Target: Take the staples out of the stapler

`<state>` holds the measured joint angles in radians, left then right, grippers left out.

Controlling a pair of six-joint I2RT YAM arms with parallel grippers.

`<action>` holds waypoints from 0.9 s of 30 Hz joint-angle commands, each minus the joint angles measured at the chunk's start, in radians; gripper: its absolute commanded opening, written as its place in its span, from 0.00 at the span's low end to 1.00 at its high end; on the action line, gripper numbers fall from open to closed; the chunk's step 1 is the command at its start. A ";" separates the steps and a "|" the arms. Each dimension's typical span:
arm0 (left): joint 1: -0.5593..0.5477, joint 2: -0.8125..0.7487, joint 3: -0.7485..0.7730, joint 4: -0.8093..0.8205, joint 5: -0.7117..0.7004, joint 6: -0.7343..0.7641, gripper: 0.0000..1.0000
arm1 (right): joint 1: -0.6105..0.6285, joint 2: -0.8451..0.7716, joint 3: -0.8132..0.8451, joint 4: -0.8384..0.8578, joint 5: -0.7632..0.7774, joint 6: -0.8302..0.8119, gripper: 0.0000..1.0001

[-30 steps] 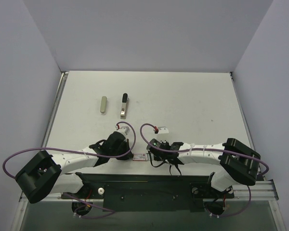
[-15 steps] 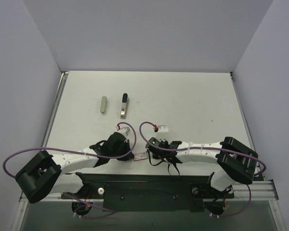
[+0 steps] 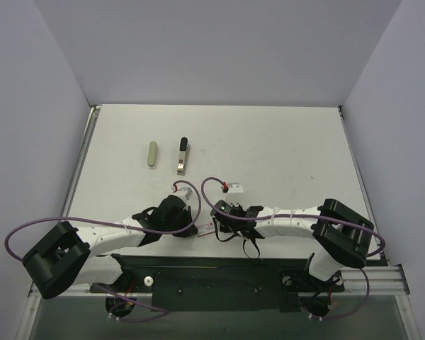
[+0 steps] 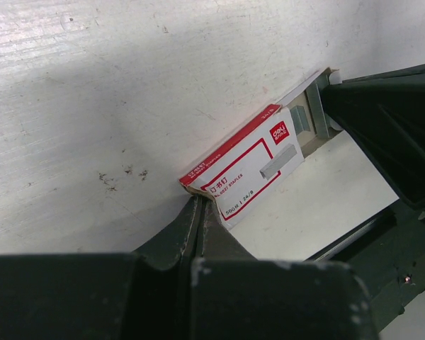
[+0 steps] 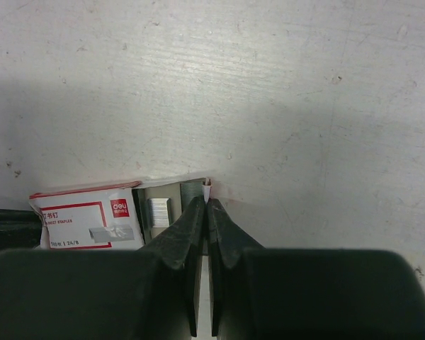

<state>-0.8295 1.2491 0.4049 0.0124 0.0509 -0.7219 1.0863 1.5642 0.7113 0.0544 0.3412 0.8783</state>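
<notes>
1. Top view: the slim grey-silver metal stapler (image 3: 182, 156) with the black tip lies flat out in the middle of the white table (image 3: 290, 142), black end pointing away from the arms. A small grey box (image 3: 151, 154) lies just beside it on the left. Nothing is touching the stapler. The red-and-white cardboard staple box (image 3: 207, 229) is well apart from it, down at the near edge.

2. Left wrist view: the left gripper (image 4: 200, 205) is pinched fully shut on the near corner of the staple box's outer sleeve. A grey inner tray (image 4: 308, 117) pokes out of the far end.

3. Right wrist view: the right gripper (image 5: 204, 205) is clamped shut too, on a thin paper tab (image 5: 207, 185) at the end of that inner tray. A silver block of staples (image 5: 159, 211) shows in the exposed part.

4. My read: this is the box being slid open, probably so the unloaded staples have somewhere to go. The stapler itself isn't started yet.

5. To do it well, I'd keep the left side planted as the anchor and pull the right side straight along the box's length, low to the table. That tab looks flimsy, so go slow. A twist or jerk could tear it or tip the staples out.
</notes>
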 commanded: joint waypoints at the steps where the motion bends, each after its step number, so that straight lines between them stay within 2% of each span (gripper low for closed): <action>1: -0.014 0.024 -0.020 -0.071 0.000 0.006 0.00 | 0.006 0.020 0.025 -0.011 -0.030 -0.010 0.00; 4: -0.014 0.023 -0.018 -0.074 0.000 0.007 0.00 | 0.006 -0.001 0.020 -0.019 -0.025 -0.010 0.11; 9: -0.017 0.024 -0.017 -0.074 -0.003 0.006 0.00 | 0.007 -0.059 0.016 -0.044 -0.010 -0.015 0.17; 17: -0.023 0.036 -0.014 -0.069 -0.005 0.003 0.00 | 0.006 -0.144 -0.009 -0.094 0.035 -0.019 0.21; 22: -0.025 0.044 -0.011 -0.066 -0.006 0.001 0.00 | 0.006 -0.130 0.002 -0.100 0.022 -0.032 0.21; 27: -0.028 0.042 -0.009 -0.069 -0.008 0.001 0.00 | 0.007 -0.089 0.016 -0.099 0.019 -0.041 0.28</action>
<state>-0.8448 1.2610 0.4065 0.0284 0.0544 -0.7292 1.0874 1.4498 0.7120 -0.0105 0.3355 0.8551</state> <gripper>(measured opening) 0.021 0.248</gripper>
